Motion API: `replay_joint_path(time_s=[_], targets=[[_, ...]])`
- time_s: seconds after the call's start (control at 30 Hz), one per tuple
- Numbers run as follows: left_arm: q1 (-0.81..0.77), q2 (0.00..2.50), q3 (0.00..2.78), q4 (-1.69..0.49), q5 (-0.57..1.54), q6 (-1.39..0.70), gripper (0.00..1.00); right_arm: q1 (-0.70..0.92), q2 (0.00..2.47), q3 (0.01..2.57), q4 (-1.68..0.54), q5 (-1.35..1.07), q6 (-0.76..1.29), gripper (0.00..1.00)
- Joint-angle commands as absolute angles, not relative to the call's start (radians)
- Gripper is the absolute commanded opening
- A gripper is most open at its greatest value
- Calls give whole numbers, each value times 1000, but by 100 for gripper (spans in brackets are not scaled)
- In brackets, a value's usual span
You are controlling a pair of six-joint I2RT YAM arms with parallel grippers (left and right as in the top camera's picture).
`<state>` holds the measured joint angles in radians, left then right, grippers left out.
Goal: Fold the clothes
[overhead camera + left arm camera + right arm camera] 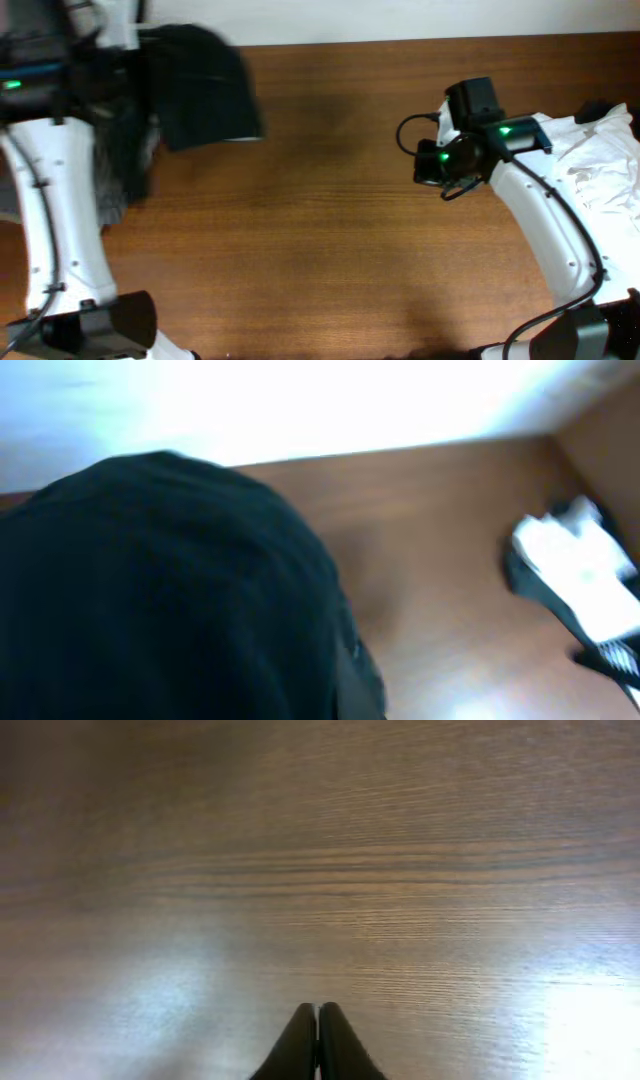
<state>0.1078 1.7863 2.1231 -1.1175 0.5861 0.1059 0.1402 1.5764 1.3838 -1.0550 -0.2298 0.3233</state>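
Note:
A dark garment (200,90) hangs lifted at the back left of the wooden table (330,230). It fills the left half of the left wrist view (160,590) and hides my left gripper's fingers, which appear shut on it. My right gripper (428,165) is at the right of the table. It is shut and empty (318,1020), well above bare wood. A pile of white clothes (600,160) lies at the right edge behind my right arm. It also shows in the left wrist view (575,565).
More dark and grey cloth (120,170) lies at the left edge under my left arm. A white wall runs along the table's far edge (400,40). The arm bases stand at the front corners.

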Motion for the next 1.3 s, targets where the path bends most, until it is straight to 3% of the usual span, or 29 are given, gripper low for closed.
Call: replay_joint_path(time_s=[0.0,0.07,0.13,0.23,0.33,0.6,0.8,1.27], targets=[[-37,1776,2147,-1118,507,118,0,124,1594,1402,-1050,-432,242,11],[-87,1776,2147,-1112,419,94,0,130,1624,1398,-1035,-541,243,15],[-128,1776,2147,-1105,414,91,0,154,1697,1382,-957,-720,243,35],[-150,1775,2147,-1092,414,60,0,172,1784,1379,-824,-814,237,42],[-151,1772,2148,-1085,464,44,0,181,1835,1379,-542,-1123,105,49],[-170,1748,2222,-1071,527,14,0,333,1842,1379,-250,-1006,237,55],[-170,1678,2283,-1112,514,15,0,332,1842,1379,-207,-905,278,74],[-170,1612,2283,-1129,420,16,0,332,1841,1379,302,-1325,414,77]])
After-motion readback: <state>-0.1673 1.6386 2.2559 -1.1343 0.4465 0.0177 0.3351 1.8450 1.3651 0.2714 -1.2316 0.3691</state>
